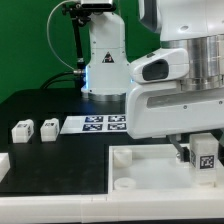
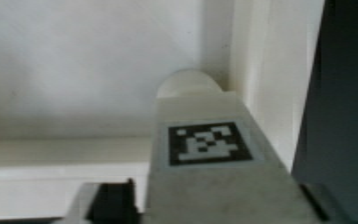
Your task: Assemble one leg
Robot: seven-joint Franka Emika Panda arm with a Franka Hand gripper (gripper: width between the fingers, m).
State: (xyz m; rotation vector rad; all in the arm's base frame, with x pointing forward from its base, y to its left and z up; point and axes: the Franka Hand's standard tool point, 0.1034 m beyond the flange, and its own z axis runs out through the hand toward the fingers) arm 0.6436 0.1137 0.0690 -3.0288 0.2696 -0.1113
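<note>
Exterior view: arm fills the upper right above the black table. White tray lies lower right, marker board at centre. Near the right edge the pincer is open around one leg, just over the tray. Loose legs sit middle left.

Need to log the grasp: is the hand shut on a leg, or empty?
Empty, not shut on the leg: the wrist view shows it between the open fingers, and the exterior view shows it in the tray corner.
</note>
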